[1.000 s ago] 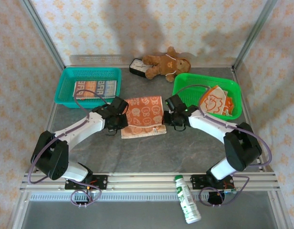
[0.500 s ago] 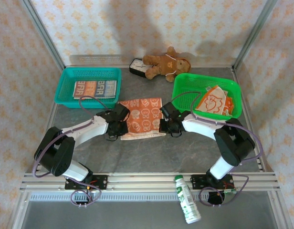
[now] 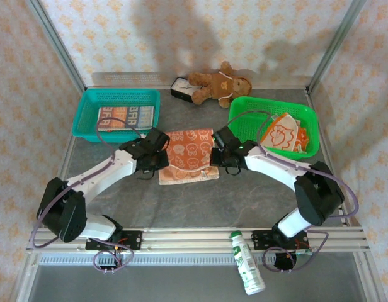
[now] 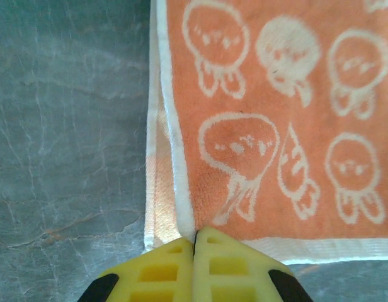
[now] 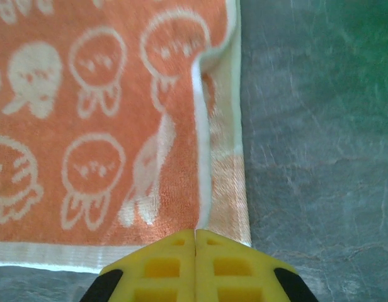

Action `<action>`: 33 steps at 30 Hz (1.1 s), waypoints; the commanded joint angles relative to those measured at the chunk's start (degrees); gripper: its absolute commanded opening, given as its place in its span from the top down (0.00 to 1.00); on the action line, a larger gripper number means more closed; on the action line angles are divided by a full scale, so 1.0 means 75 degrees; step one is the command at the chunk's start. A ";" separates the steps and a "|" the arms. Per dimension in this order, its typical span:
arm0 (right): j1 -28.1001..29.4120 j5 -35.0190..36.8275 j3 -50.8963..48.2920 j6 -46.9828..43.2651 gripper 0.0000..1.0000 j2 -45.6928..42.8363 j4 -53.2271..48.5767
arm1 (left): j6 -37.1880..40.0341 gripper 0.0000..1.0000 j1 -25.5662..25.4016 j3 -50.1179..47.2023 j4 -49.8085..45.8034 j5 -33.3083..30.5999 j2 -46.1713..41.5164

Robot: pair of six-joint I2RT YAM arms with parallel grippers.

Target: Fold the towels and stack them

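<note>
well back from the fingers, at the near rail by the right arm's base, a white bottle (image 3: 247,272) with a green label lies on its side. the left gripper (image 4: 195,240) has its yellow fingers (image 4: 165,264) pressed together, pinching the white-hemmed left corner of the orange towel (image 4: 276,126). the hem runs straight into the seam between the fingers. a lower layer peeks out just left of the tips, on the grey table (image 4: 68,126). the right gripper (image 5: 195,236) mirrors this: its tips are closed on the towel's right corner, where the hem rises in a small ridge ahead of them. the towel, printed with white cartoon figures, spreads between the two pairs of tips. beyond the left fingers, a teal basket (image 3: 85,113) holds a flat striped towel (image 3: 125,117) with block letters. beyond and to the right of the right fingers, a green basket (image 3: 288,104) holds a crumpled orange-and-white towel (image 3: 283,135). farthest ahead of both, a brown teddy bear (image 3: 219,83) lies beside a small black box (image 3: 180,88).
</note>
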 commanded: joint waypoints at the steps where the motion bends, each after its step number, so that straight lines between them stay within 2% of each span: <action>1: 0.0017 0.0461 0.0220 -0.0109 0.97 -0.0278 -0.0444 | 0.0136 1.00 -0.0047 0.0301 -0.0606 -0.0389 -0.0254; 21: 0.0017 0.0472 -0.0054 0.0169 0.96 -0.0886 -0.0525 | -0.0136 1.00 -0.0054 -0.0258 -0.0516 -0.0226 -0.0862; 33: 0.0017 0.0127 -0.0698 0.0351 0.96 -0.0642 -0.0070 | -0.0408 1.00 -0.0057 -0.1111 0.0068 0.0345 -0.0661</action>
